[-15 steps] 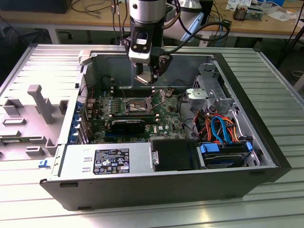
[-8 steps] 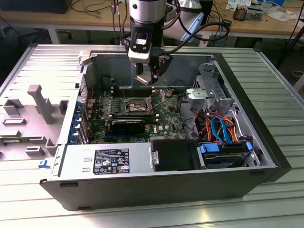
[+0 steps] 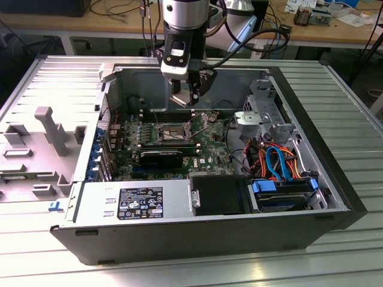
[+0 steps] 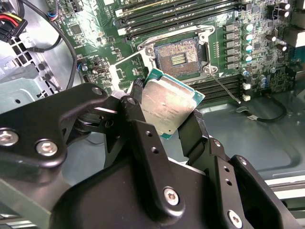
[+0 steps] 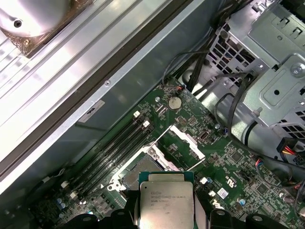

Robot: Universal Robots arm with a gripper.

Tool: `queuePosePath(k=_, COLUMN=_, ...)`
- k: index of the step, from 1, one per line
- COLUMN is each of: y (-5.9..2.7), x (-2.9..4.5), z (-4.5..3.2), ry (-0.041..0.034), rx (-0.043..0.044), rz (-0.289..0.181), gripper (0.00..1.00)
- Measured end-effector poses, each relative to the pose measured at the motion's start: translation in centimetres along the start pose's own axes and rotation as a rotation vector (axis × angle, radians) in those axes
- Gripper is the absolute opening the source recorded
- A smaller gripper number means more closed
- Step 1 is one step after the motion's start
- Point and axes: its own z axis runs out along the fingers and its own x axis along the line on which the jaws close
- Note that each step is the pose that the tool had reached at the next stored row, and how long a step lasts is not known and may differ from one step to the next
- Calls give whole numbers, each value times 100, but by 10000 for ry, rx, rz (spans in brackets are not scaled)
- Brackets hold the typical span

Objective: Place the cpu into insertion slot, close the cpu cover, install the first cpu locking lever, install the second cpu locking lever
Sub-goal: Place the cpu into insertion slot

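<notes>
In both wrist views my gripper [image 4: 167, 110] [image 5: 166, 212] is shut on the cpu [image 4: 167, 104] [image 5: 167, 202], a flat square chip with a dull silver top, held by two opposite edges between black fingers [image 4: 138, 114]. The chip hangs tilted above the green board, a short way off the insertion slot [image 4: 178, 57] [image 5: 138, 175], whose dark centre lies bare. The cpu cover [image 5: 187, 142] [image 4: 114, 74] stands swung open beside the slot. Thin wire levers [image 4: 224, 88] stick out at the slot's corners. In the exterior view the gripper [image 3: 193, 100] hovers inside the open computer case, just behind the slot [image 3: 172, 133].
Long black memory slots [image 5: 112, 152] flank the socket. A metal drive cage [image 3: 263, 113] and orange and blue cables [image 3: 278, 158] fill the exterior view's right side of the case. A black block [image 3: 161, 158] and the power supply [image 3: 134, 203] sit at the front. The case wall [image 5: 119, 95] is close behind.
</notes>
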Motion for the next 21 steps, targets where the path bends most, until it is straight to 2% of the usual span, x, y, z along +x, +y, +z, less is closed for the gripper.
queuePosePath(k=21, y=0, x=0, z=5, ry=-37, rx=-8, rz=415, gripper=55)
